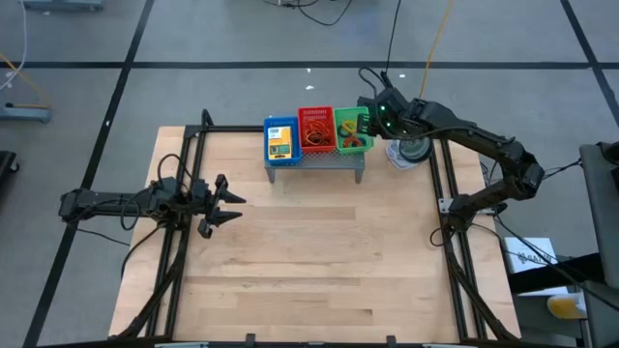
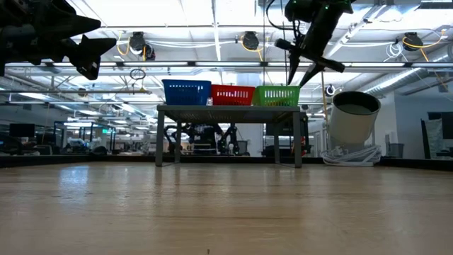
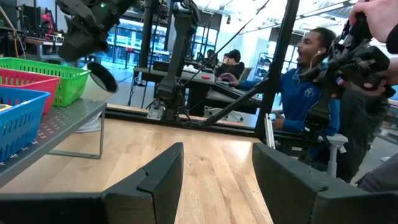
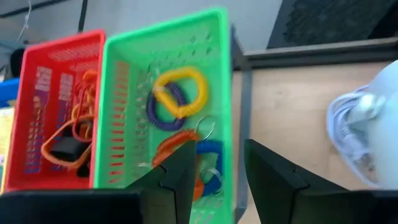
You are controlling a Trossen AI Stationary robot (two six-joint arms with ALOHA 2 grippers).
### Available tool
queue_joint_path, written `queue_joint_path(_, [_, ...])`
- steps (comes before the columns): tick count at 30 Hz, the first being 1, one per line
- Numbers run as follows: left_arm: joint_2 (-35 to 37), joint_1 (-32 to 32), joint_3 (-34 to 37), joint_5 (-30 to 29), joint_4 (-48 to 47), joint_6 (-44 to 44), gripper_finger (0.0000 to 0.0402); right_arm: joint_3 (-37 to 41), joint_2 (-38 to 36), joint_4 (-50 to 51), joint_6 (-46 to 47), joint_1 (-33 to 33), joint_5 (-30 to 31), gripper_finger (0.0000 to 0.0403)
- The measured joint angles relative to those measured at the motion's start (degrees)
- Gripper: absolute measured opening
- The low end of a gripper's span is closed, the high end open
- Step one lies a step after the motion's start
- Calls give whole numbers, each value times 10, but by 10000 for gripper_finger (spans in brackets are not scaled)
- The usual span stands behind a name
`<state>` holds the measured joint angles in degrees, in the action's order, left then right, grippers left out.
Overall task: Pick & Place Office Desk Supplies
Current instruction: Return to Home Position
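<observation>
Three mesh trays stand in a row on a grey perforated shelf (image 1: 334,162) at the table's far middle. The blue tray (image 1: 280,140) holds a yellow-and-green crayon box. In the red tray (image 4: 59,106) lie rubber bands and a small dark piece. The green tray (image 4: 165,99) holds yellow, purple, orange and blue coil rings. My right gripper (image 4: 221,180) hangs open above the green tray's right end (image 2: 277,94), tilted downward, with nothing between its fingers. My left gripper (image 1: 235,208) waits open and level over the table's left side, well away from the trays.
A round white-and-grey device (image 1: 411,152) with a coiled cord stands on the table just right of the shelf, close under my right arm. Black frame rails (image 1: 440,193) run along both sides of the table. Bare wood lies in front of the shelf. People sit and stand beyond the table's right edge.
</observation>
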<state>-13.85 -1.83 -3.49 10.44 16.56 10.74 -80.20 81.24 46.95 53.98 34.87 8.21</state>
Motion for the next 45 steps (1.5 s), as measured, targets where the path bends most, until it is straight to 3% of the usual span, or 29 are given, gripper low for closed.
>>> queue_joint_path(9, [0,0,0,0,0,0,200,0,-67,-18,-36,-1,53,128])
queue_joint_path(12, [0,0,0,0,0,0,200,0,-106,-56,-110,-19,72,128])
queue_joint_path(20, [0,0,0,0,0,0,200,14,-194,-98,-372,-116,52,128])
queue_joint_path(24, [0,0,0,0,0,0,200,108,-269,-174,-428,-158,-15,128])
queue_joint_path(31, [0,0,0,0,0,0,200,322,-418,-331,-427,-281,-128,128])
queue_joint_path(38, [0,0,0,0,0,0,200,454,-504,-408,-457,-406,-129,128])
queue_joint_path(45, [0,0,0,0,0,0,200,554,-570,-455,-477,-424,-128,128])
